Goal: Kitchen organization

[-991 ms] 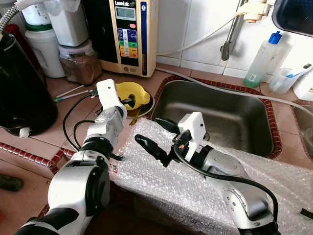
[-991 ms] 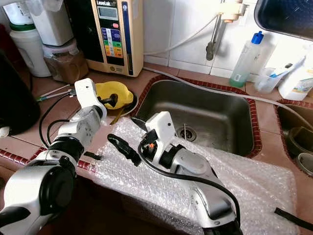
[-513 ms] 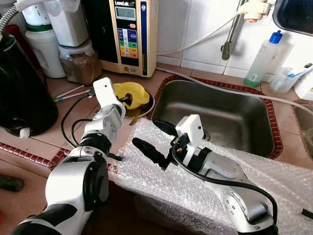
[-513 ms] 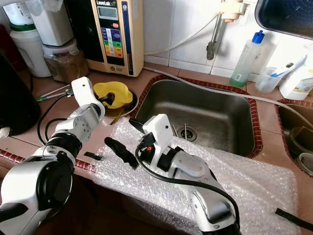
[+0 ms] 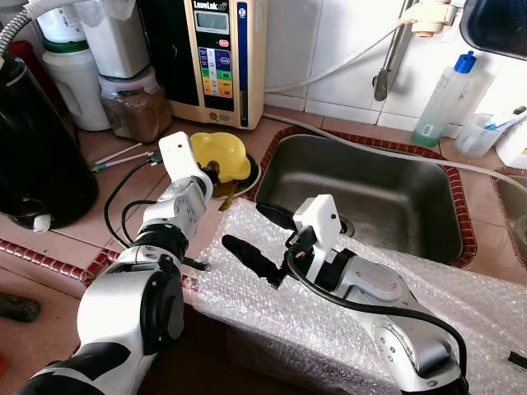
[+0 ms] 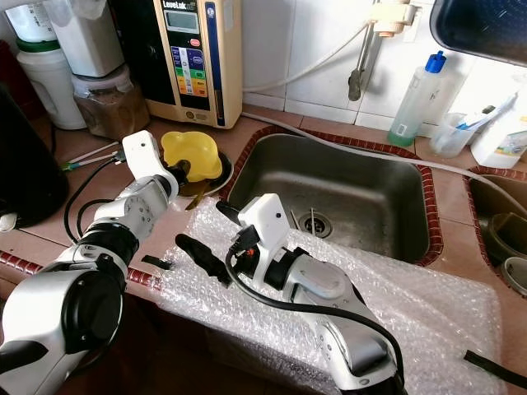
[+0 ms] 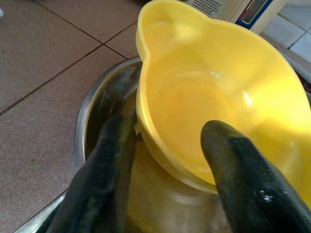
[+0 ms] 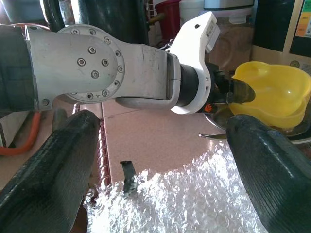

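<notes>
right gripper (image 5: 262,239): we're hovering it, fingers spread wide, holding nothing, over bubble wrap (image 5: 346,329) at counter's front edge.
left gripper (image 7: 165,160): we're pinching yellow bowl (image 5: 221,155) rim.
bowl: tilting in steel dish (image 7: 92,111), beside sink (image 5: 370,197).
advice: we're lifting slowly, keeping it level.

Steel bowl (image 7: 92,111) mostly hidden under yellow bowl (image 7: 214,111).

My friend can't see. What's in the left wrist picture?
The left gripper pinches the rim of a yellow bowl, one black finger inside and one outside. The bowl tilts over a shiny metal bowl on a brown tiled counter.
</notes>
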Robot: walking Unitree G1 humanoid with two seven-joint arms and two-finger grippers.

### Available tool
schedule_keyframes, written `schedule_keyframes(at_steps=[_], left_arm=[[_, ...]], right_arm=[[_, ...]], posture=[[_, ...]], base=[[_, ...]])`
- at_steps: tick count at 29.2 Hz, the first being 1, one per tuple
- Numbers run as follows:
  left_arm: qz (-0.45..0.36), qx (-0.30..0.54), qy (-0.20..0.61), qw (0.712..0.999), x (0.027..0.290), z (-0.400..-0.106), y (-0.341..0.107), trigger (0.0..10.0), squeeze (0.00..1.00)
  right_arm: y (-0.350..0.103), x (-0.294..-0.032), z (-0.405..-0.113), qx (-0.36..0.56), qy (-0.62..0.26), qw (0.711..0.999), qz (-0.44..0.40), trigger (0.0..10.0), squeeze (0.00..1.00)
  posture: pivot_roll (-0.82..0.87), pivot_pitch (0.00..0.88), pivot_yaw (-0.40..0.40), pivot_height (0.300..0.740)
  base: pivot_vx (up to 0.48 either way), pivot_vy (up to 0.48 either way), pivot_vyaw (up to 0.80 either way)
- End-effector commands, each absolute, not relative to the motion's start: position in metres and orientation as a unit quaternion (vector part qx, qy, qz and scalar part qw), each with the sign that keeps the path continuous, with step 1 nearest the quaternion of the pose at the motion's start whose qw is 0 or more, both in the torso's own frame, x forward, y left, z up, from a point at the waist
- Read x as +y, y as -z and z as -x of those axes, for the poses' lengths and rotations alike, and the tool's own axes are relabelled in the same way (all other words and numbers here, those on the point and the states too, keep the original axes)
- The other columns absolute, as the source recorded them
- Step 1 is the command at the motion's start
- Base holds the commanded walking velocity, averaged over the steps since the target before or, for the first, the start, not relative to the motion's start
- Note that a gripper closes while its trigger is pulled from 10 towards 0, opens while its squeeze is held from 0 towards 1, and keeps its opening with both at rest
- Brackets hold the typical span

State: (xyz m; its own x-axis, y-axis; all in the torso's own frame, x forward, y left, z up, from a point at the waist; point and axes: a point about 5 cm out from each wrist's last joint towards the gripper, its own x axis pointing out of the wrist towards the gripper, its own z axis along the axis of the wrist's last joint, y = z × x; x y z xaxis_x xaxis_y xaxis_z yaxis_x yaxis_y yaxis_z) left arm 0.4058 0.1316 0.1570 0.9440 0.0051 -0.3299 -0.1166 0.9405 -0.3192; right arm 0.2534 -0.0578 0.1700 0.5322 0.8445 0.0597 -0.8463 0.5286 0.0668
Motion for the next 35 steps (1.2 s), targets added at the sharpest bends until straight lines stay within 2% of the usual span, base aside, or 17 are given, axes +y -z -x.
schedule_keyframes(at_steps=[1,19,23,27,35], left_arm=[[0.162,0.161,-0.025,0.973,0.129,-0.407,-0.160,0.0,0.00],[0.157,0.123,-0.025,0.980,0.134,-0.407,-0.161,0.0,0.00],[0.177,0.098,-0.023,0.979,0.134,-0.407,-0.163,0.0,0.00],[0.242,0.046,-0.018,0.969,0.132,-0.408,-0.174,0.0,0.00],[0.246,0.035,-0.005,0.969,0.130,-0.406,-0.171,0.0,0.00]], right_arm=[[-0.171,-0.057,-0.254,-0.012,-0.487,0.872,-0.039,10.0,0.00],[-0.169,-0.056,-0.258,-0.007,-0.483,0.875,-0.037,10.0,0.00],[-0.169,-0.056,-0.259,-0.006,-0.481,0.876,-0.040,10.0,0.00],[-0.167,-0.057,-0.260,-0.002,-0.482,0.875,-0.040,10.0,0.00],[-0.166,-0.060,-0.268,-0.004,-0.471,0.881,-0.040,10.0,0.00]], posture=[[0.03,0.000,0.033,0.740],[0.03,0.000,0.027,0.740],[0.03,0.000,0.019,0.740],[0.03,0.000,0.001,0.740],[0.03,0.000,-0.002,0.740]], base=[[0.000,0.000,0.00],[0.000,0.000,0.00],[0.000,0.000,0.00],[0.000,0.000,0.00],[0.000,0.000,0.00]])
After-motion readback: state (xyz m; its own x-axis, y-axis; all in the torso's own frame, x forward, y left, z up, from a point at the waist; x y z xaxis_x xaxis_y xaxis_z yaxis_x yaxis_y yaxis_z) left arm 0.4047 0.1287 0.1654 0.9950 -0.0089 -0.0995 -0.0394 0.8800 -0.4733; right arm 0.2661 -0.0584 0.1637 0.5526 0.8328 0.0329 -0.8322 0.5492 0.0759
